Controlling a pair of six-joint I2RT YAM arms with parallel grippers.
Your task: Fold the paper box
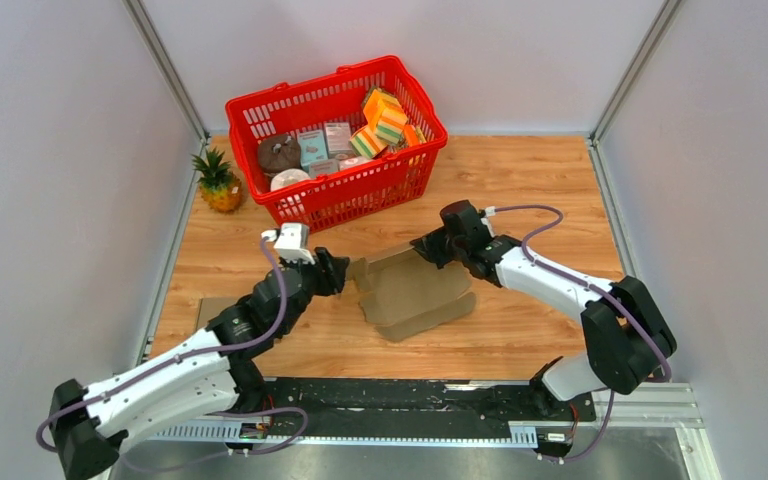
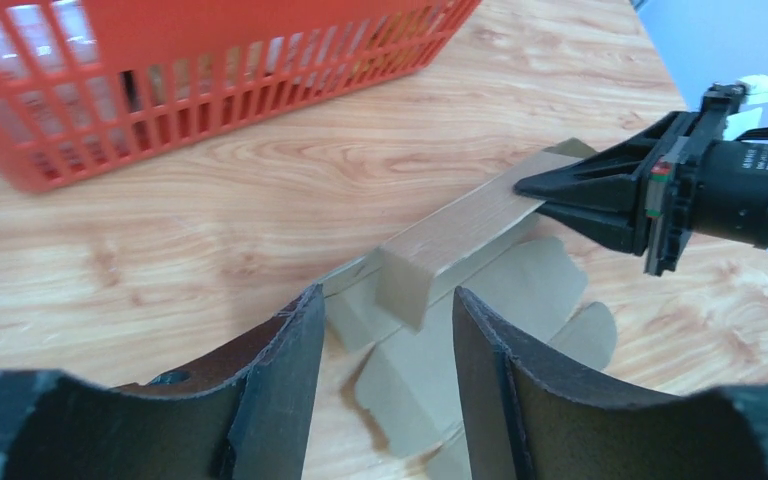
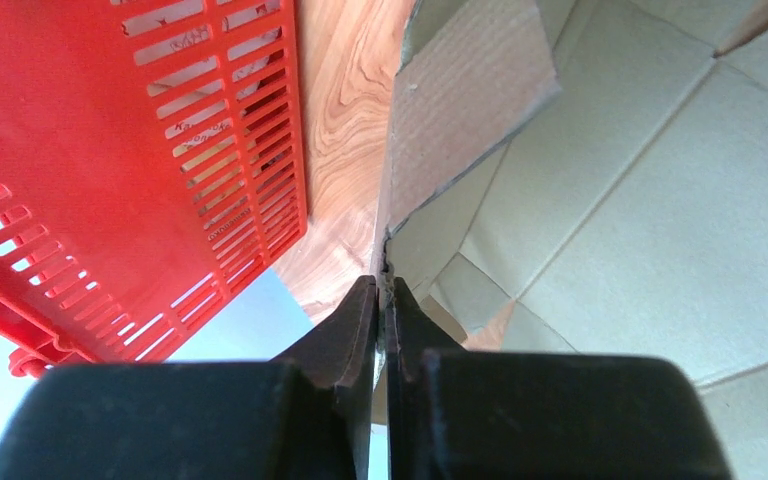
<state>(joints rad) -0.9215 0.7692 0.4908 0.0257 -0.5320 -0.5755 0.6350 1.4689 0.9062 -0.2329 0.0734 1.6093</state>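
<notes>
**Cardboard wall raised, corner tab next**

Wooden table [image 1: 530, 190] carries a red basket [image 1: 260, 108] at the back. The half-flat box [image 1: 415, 295] lies near the middle, in front of the basket. Both arms stretch low and inward, meeting at the box's far edge. The right claw [image 3: 380, 292] is clamped on the long side wall [image 2: 470, 225], holding it upright. The left claw [image 2: 387, 297] is half open, just short of that wall's end tab [image 2: 405, 285]. Best to steady the wall, then move in, close gently and bend the tab along its crease.
</notes>
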